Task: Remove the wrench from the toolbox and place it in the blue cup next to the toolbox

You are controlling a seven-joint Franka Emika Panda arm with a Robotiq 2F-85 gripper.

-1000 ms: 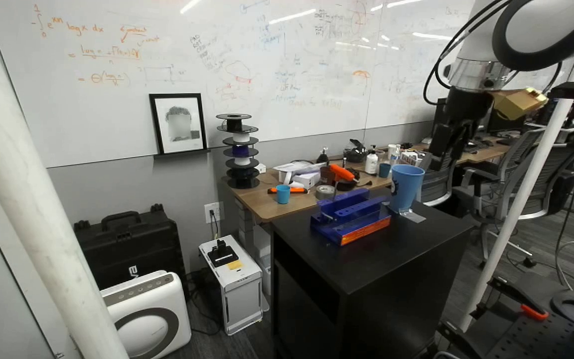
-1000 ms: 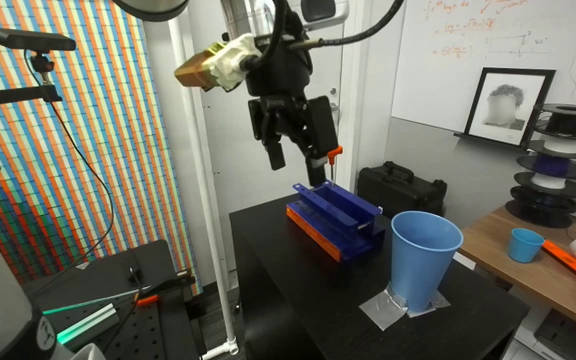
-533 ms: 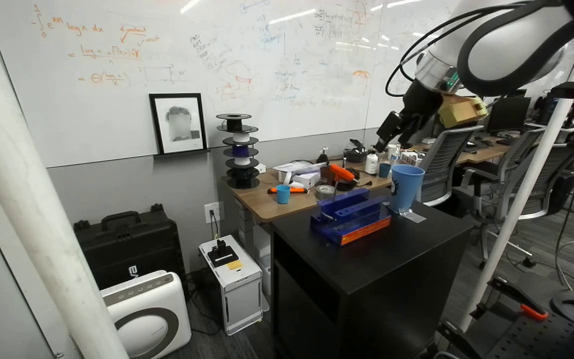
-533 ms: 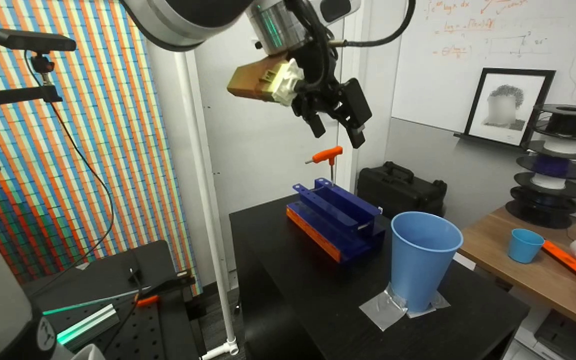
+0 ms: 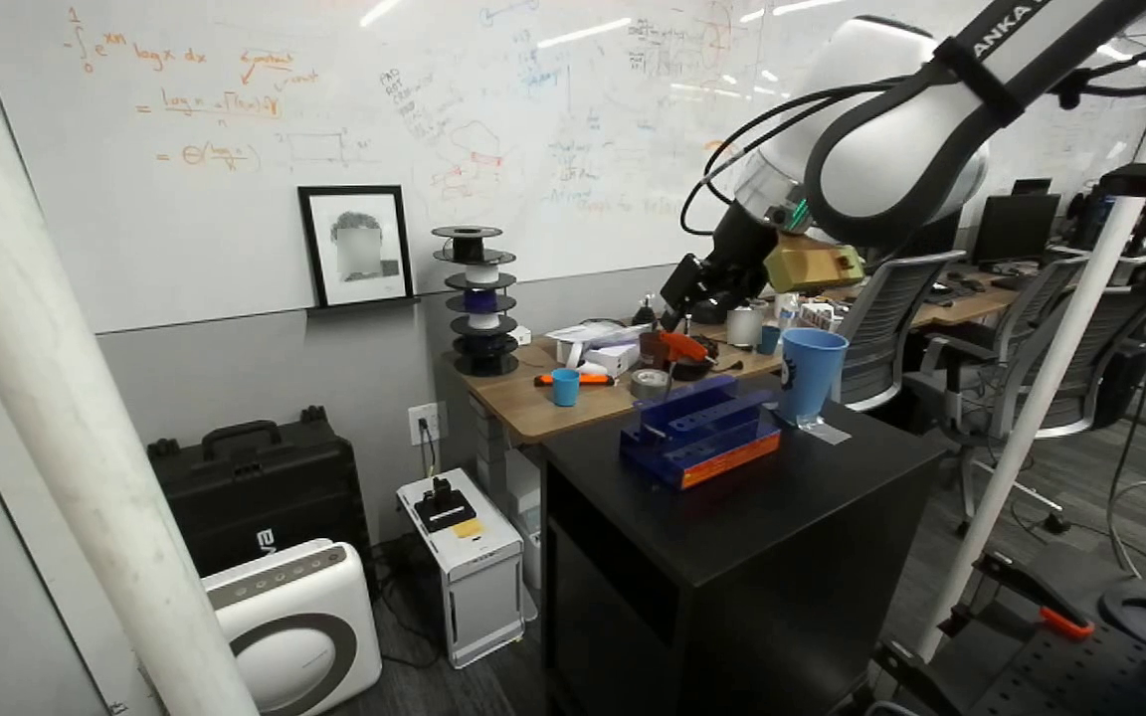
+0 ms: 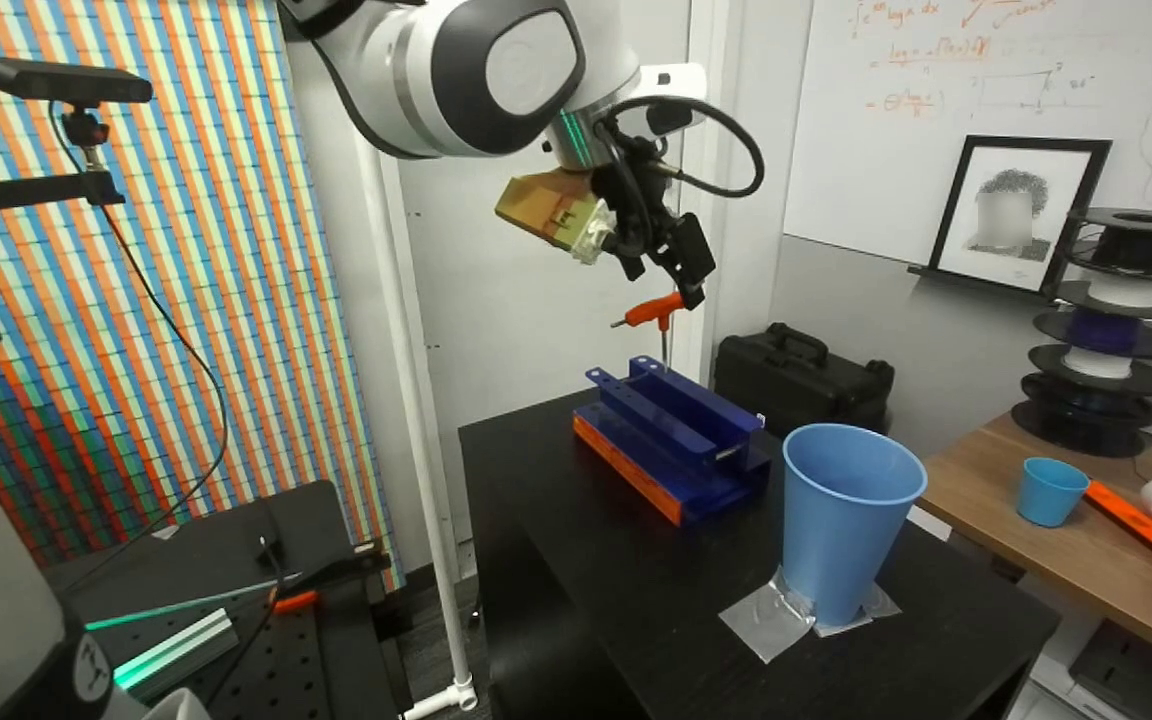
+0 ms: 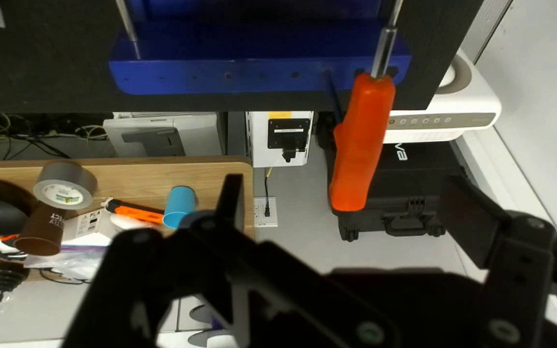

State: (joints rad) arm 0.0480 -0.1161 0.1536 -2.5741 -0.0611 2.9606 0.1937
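The wrench [image 6: 654, 311] has an orange T-shaped handle and a thin metal shaft. It stands upright in the toolbox [image 6: 626, 450], a low dark blue holder with orange trim on the black cabinet. The toolbox also shows in the wrist view [image 7: 259, 75]. The blue cup [image 6: 846, 530] is tall, stands upright beside the toolbox, and is taped down; it is out of the wrist view. My gripper [image 6: 663, 283] is open, tilted and empty, just above the handle. In the wrist view, the handle [image 7: 361, 145] points into the gap between the spread fingers; contact cannot be told.
A wooden desk [image 5: 523, 403] behind the cabinet [image 5: 782, 537] bears a smaller blue cup [image 5: 564, 387], a tape roll [image 5: 649, 383] and other clutter. A black case [image 6: 804, 375] stands on the floor beyond the toolbox. A white pole [image 6: 406, 360] rises beside the cabinet.
My gripper has tilted and swung across to the orange handle, and in the last half second came lower and closer to it. It stays open. The wrench, toolbox and cup have not moved.
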